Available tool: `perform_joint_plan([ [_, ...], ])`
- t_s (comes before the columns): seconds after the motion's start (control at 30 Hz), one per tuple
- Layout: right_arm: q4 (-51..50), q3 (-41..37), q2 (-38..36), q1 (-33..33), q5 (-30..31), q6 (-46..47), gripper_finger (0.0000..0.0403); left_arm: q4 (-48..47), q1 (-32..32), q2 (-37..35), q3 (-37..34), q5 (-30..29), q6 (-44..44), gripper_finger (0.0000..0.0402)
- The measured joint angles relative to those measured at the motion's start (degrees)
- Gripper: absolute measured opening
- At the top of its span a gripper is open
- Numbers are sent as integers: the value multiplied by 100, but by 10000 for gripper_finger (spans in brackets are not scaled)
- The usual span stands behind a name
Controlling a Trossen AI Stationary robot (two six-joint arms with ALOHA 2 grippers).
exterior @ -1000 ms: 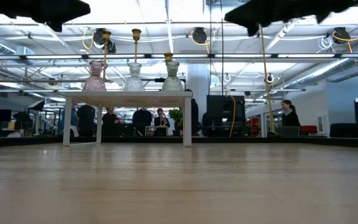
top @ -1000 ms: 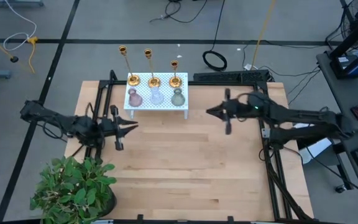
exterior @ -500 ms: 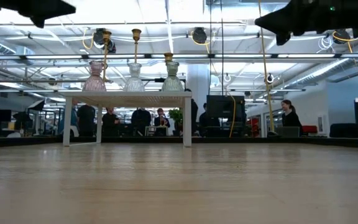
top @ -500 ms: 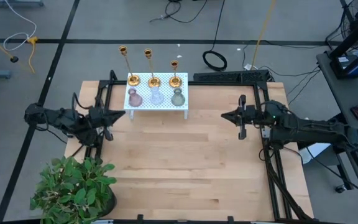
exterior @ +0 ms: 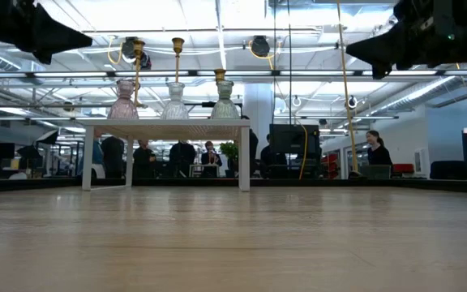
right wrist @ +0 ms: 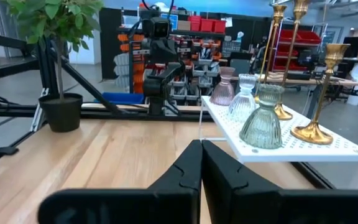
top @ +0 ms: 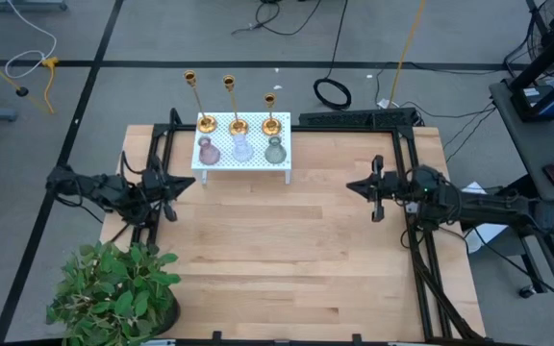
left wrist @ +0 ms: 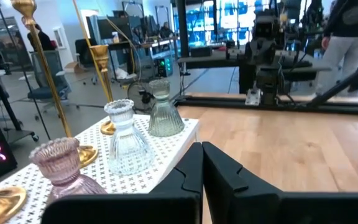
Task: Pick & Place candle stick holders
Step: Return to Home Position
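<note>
Three gold candle stick holders [top: 205, 123] [top: 239, 125] [top: 271, 123] stand by their round bases along the far side of a small white perforated table [top: 258, 163] at the wooden table's far edge. In front of them stand a pink [top: 207, 151], a clear [top: 242, 149] and a green glass vase [top: 275, 150]. My left gripper [top: 173, 187] is shut and empty at the table's left edge, pointing right. My right gripper [top: 358, 186] is shut and empty at the right edge, pointing left. Both wrist views show the shut fingers [left wrist: 201, 152] [right wrist: 201, 149] and the holders [left wrist: 107, 127] [right wrist: 312, 132] farther off.
A potted green plant [top: 113, 288] stands at the near left corner. Black frame rails [top: 416, 240] run along the table's left and right sides. The wooden table top [top: 287, 250] lies between the arms. People [exterior: 375, 150] stand in the room beyond the table.
Both grippers have drawn back from the table's middle: my left gripper toward the left edge, my right gripper toward the right edge, and both have come down a little. The candle stick holders and vases have stayed in place.
</note>
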Motion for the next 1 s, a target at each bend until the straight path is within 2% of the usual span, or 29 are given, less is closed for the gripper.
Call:
perform_joint_plan([
  [0.4,-21,-672,-1000,-13,280,195,0,495,0,-162,-666,7,-144,4],
  [0.53,-28,-783,-1190,-13,280,196,0,1033,0,-165,-979,9,6,6],
  [0.7,-211,-803,-1349,-13,280,197,0,1229,0,-165,-1223,68,3,3],
  [1.0,-455,-807,-1439,-13,280,197,0,1229,0,-165,-1305,977,438,4],
])
